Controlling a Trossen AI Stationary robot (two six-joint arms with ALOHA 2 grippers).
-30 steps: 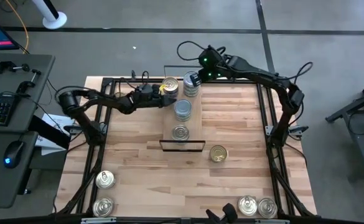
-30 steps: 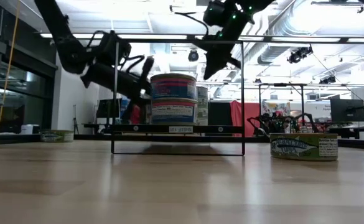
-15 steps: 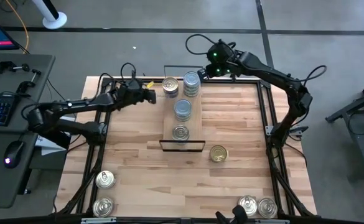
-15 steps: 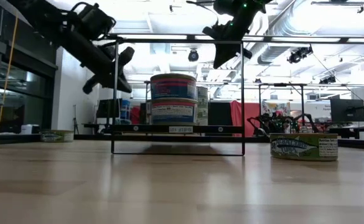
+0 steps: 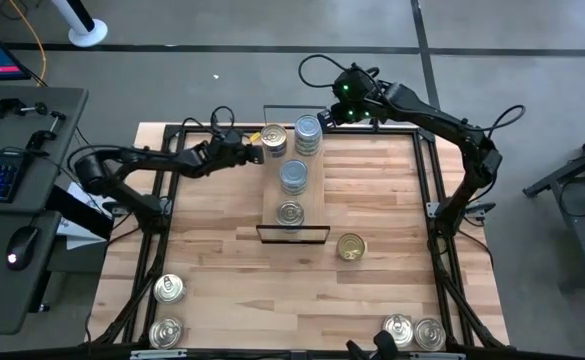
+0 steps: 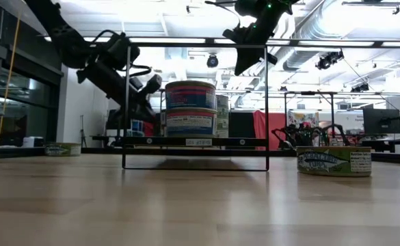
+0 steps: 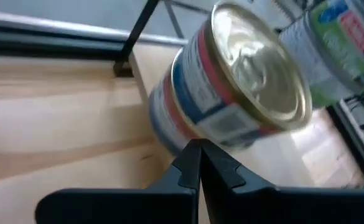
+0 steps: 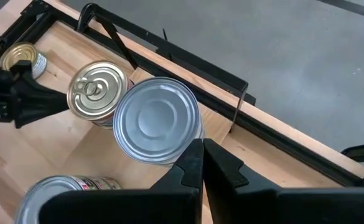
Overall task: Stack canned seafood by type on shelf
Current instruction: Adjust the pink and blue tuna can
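The left gripper has its jaws closed on nothing, the tips just beside a gold-topped tin stack at the far left corner of the narrow light-wood shelf with black wire ends. The right gripper hangs above the far end of the shelf, jaws closed and empty, over a tall silver-topped tin stack. More tins stand along the shelf. One gold-topped flat tin lies on the butcher-block worktop near the shelf, others at its near corners.
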